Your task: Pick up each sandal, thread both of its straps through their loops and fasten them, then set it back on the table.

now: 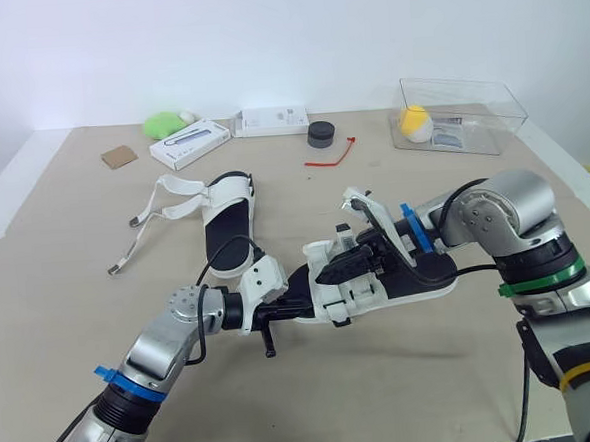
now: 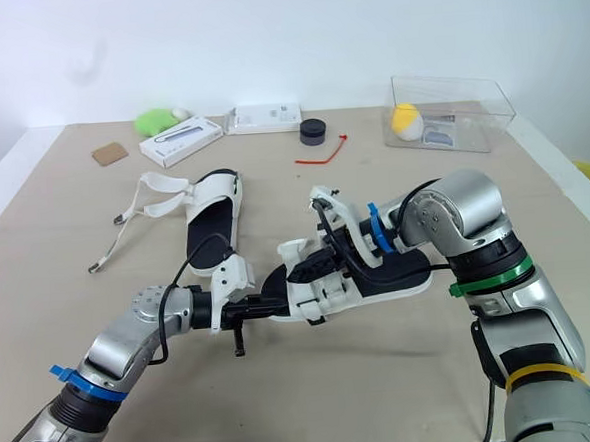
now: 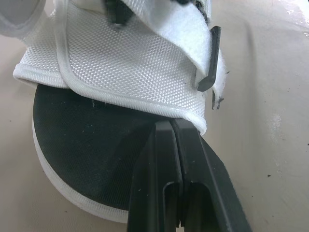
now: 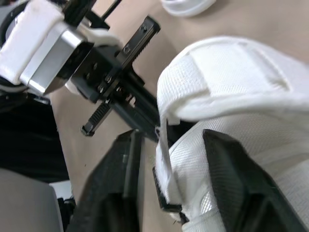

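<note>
A white sandal with a black insole (image 1: pixel 430 273) is held between my two grippers at mid-table. My left gripper (image 1: pixel 304 281) is shut on its toe end; in the left wrist view the two black fingers (image 3: pixel 164 159) lie pressed together on the insole, under the edge of the white mesh upper (image 3: pixel 120 72). My right gripper (image 1: pixel 353 263) is open astride the upper, and a strap end (image 4: pixel 164 188) hangs between its fingers (image 4: pixel 231 183). The second sandal (image 1: pixel 225 220) lies flat at back left with its straps (image 1: pixel 159 204) splayed loose.
At the back right stands a clear plastic box (image 1: pixel 464 115) holding a yellow ball (image 1: pixel 415 122). Along the back lie two white boxes (image 1: pixel 190 143) (image 1: pixel 272 120), a green object (image 1: pixel 164 123), a cardboard scrap (image 1: pixel 119 157), a black puck (image 1: pixel 321 133) and a red tie (image 1: pixel 331 156).
</note>
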